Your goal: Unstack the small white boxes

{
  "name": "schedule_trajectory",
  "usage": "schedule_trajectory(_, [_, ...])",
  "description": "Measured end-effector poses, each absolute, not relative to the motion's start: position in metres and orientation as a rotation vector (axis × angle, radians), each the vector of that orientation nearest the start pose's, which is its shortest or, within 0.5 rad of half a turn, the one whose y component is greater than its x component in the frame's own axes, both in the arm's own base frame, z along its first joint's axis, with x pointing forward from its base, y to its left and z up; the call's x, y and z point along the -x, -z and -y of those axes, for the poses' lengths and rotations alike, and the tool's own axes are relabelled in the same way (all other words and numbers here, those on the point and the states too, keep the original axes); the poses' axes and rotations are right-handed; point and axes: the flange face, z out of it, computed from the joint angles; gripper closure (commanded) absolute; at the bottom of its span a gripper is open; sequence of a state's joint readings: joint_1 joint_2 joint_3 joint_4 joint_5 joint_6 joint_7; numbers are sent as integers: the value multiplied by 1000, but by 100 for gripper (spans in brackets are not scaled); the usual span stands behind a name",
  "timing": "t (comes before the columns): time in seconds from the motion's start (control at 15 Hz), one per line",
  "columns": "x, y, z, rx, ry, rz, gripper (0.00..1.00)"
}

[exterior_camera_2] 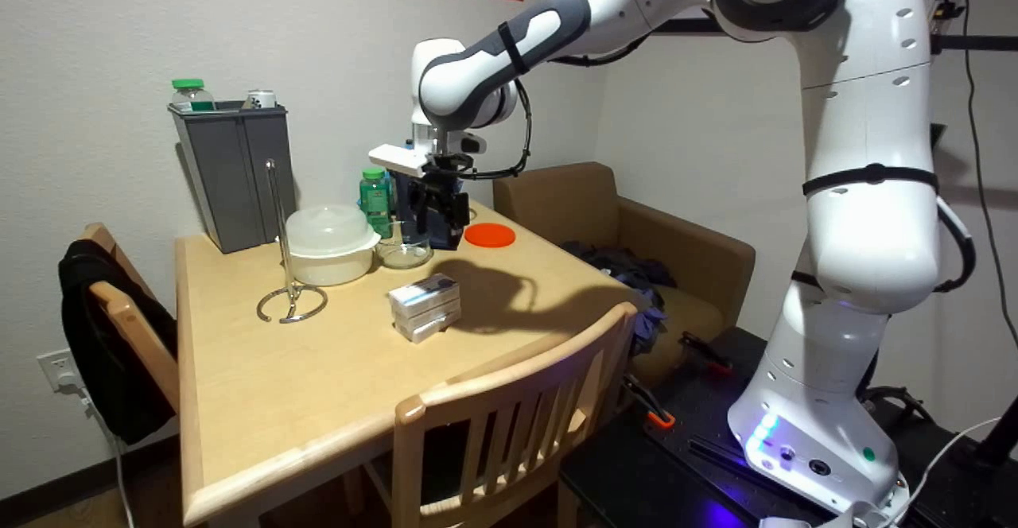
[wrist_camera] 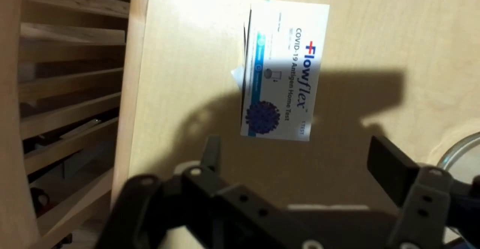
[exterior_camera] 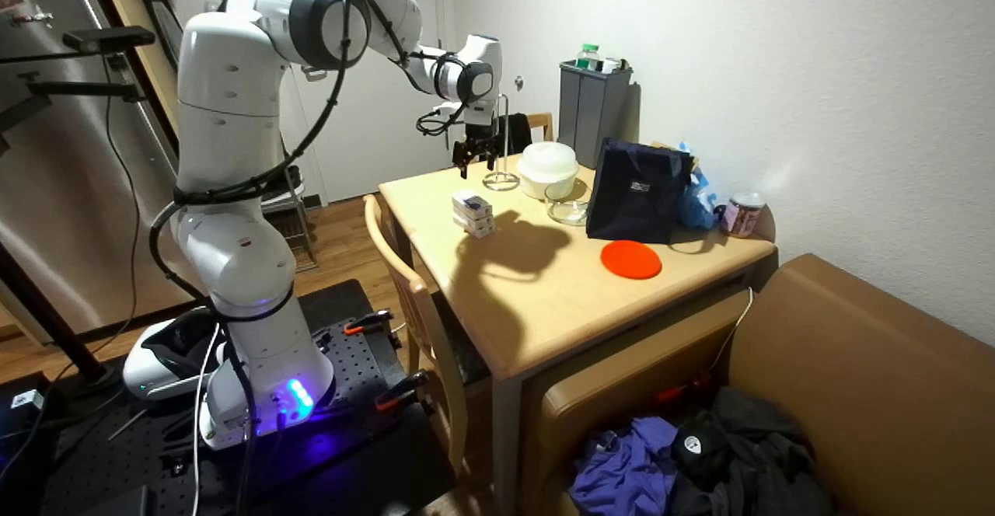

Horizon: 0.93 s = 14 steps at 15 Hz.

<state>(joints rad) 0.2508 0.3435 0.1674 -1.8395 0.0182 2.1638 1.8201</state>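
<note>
The small white boxes stand in one stack on the table, in an exterior view [exterior_camera: 473,213] and in an exterior view [exterior_camera_2: 425,305]. The stack looks three layers high, each box lying flat. In the wrist view the top box [wrist_camera: 283,72] shows its printed face; the boxes under it are mostly hidden. My gripper [exterior_camera: 477,168] hangs above the stack, pointing down, and also shows in an exterior view [exterior_camera_2: 440,214]. In the wrist view the fingers [wrist_camera: 295,147] are wide apart with nothing between them, and the top box lies beyond the fingertips, apart from them.
The wooden table [exterior_camera_2: 318,377] carries a metal ring stand [exterior_camera_2: 293,309], a white lidded bowl [exterior_camera_2: 330,246], a glass bowl [exterior_camera: 567,211], a black bag [exterior_camera: 631,201] and a red disc [exterior_camera: 630,259]. A wooden chair [exterior_camera_2: 509,393] stands against the table edge near the stack.
</note>
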Motion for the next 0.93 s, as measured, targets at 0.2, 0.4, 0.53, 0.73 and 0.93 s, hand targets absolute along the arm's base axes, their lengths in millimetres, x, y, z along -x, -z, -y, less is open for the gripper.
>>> schedule_trajectory(0.2, [-591,-324,-260,2416,-150,-2071,0])
schedule_trajectory(0.4, [-600,-308,-268,2455,-209,-2025,0])
schedule_trajectory(0.53, [-602,-304,-268,2463,-213,-2019,0])
schedule_trajectory(0.73, [-602,-304,-268,2464,-213,-2021,0])
schedule_trajectory(0.93, [-601,-291,-271,2475,-221,-2014,0])
